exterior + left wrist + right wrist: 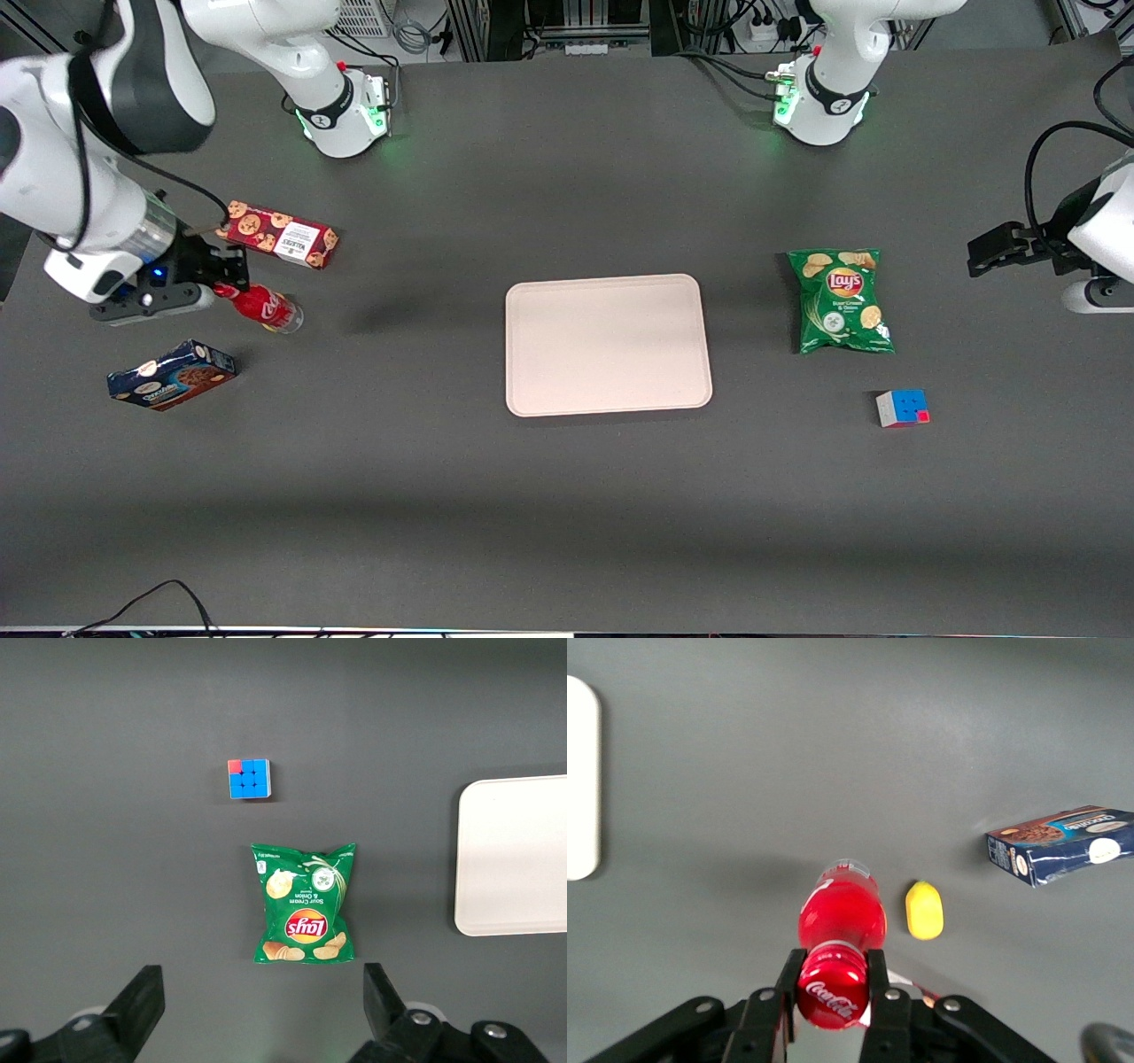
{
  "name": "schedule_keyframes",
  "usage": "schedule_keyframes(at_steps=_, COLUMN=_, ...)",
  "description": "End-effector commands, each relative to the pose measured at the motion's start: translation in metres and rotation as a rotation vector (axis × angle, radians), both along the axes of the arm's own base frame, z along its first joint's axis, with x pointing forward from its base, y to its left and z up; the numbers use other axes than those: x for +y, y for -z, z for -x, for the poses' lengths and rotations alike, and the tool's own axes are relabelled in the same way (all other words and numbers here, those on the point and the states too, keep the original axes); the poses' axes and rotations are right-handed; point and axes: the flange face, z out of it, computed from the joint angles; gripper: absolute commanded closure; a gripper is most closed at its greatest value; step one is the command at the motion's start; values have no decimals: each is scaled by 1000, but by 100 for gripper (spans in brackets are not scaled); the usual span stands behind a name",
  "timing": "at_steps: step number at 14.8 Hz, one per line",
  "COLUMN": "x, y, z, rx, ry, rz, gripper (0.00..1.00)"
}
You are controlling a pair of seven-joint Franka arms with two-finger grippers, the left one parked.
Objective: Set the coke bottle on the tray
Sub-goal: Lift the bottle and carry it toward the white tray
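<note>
Table [567, 496]: dark grey, matte, carrying everything below but the pincer and the coke bottle it holds.
Tray [608, 344]: pale pinkish-beige, rounded corners, low rim, flat near the middle of the table; landmark for all places here; nothing on it.
Chip bag [841, 300]: green Lay's, flat on the table, off from the tray toward the parked arm's end, well apart from the rim.
Red cookie box [278, 234]: lying flat, off from the tray toward the working arm's end, farther from the front camera than the tray's middle.
Blue cookie box [172, 375]: lying flat, farther from the tray than the red cookie box is, toward the working arm's end and nearer the front camera.
Pincer [215, 282]: at the working arm's end, well apart from the tray, between the two cookie boxes; fingers [876, 983] pressed against either side of the coke bottle's cap end.
Coke bottle [263, 307]: red, white script, tilted, cap end in the pincer, clear base pointing toward the tray; lifted off the table; well short of the tray, not on it.
Cube [903, 408]: mostly blue puzzle cube, past the chip bag from the tray, nearer the front camera.
Yellow lump [925, 910]: lemon-like, on the table just beside the coke bottle, seen only from the right wrist.
</note>
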Motion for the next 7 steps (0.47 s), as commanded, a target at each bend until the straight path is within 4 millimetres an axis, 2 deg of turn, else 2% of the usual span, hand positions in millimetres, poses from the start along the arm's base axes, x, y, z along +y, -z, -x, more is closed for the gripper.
schedule_keyframes(at_steps=1, x=51, y=-65, z=4, rx=12, ry=-3, rz=12, gripper=100)
schedule_keyframes(at_steps=3, x=96, y=-93, z=13, rx=-6, ry=42, rz=23, gripper=100)
schedule_keyframes(at_steps=4, x=123, y=-100, z=16, rx=-20, ry=70, rz=23, gripper=100)
schedule_keyframes(at_steps=5, x=155, y=-105, z=21, rx=-34, ry=90, rz=20, gripper=100)
schedule_keyframes(at_steps=7, x=212, y=-100, z=18, rx=-32, ry=173, rz=-6, gripper=100)
